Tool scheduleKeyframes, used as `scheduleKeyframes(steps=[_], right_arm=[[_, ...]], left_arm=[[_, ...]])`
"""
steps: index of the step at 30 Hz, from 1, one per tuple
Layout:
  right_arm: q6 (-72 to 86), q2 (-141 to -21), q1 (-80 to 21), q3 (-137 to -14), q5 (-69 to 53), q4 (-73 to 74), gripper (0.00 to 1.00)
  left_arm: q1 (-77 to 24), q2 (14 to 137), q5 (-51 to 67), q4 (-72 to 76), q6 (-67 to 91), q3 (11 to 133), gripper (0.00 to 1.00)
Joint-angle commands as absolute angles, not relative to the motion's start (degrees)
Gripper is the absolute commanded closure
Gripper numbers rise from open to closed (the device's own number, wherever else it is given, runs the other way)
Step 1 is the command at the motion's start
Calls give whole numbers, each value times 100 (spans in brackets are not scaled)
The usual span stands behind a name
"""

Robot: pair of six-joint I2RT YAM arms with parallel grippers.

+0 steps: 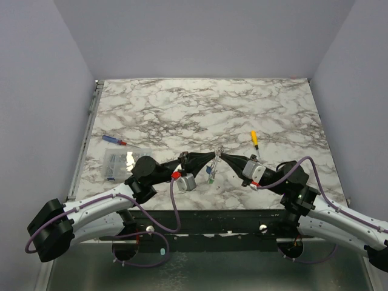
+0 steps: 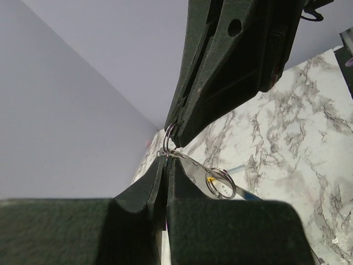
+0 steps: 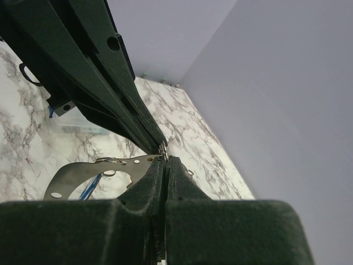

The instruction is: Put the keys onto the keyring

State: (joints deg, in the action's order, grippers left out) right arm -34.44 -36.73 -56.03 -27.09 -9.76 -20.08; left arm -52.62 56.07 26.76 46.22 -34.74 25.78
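Over table [image 1: 182,103] near-centre, L gripper [image 1: 214,156] & R gripper [image 1: 222,156] tip-to-tip, both clenched on keyring [image 2: 167,138], keys [image 1: 211,176] dangling

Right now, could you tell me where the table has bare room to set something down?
Far half of the table is bare, also right of the yellow-handled screwdriver. Crowded: near centre, where left hand meets right hand, and around the packet.

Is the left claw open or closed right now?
Shut: on the left gripper the fingers press together without a gap, tips by a small metal ring. It pinches that ring.
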Motion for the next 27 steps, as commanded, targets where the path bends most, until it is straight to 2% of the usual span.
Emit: scheduleKeyframes(steps=[1, 22, 24, 27], right_arm=[[-3340, -3577, -5607, -2768, -1114, -2317, 99], [-3276, -3648, -5607, -2804, -1275, -2394, 99], [-3299, -3640, -5607, -2795, -1247, -2365, 99], [-3364, -3607, -5607, -2786, -1165, -2286, 99]], left_arm=[[-5265, 5654, 2661, 4661, -3506, 2566, 100], [-5265, 5784, 2865, 4470, -3449, 2648, 100], [-5270, 5754, 2794, 4444, -3483, 2632, 94], [-5268, 5665, 2630, 4399, -3588, 2600, 77]])
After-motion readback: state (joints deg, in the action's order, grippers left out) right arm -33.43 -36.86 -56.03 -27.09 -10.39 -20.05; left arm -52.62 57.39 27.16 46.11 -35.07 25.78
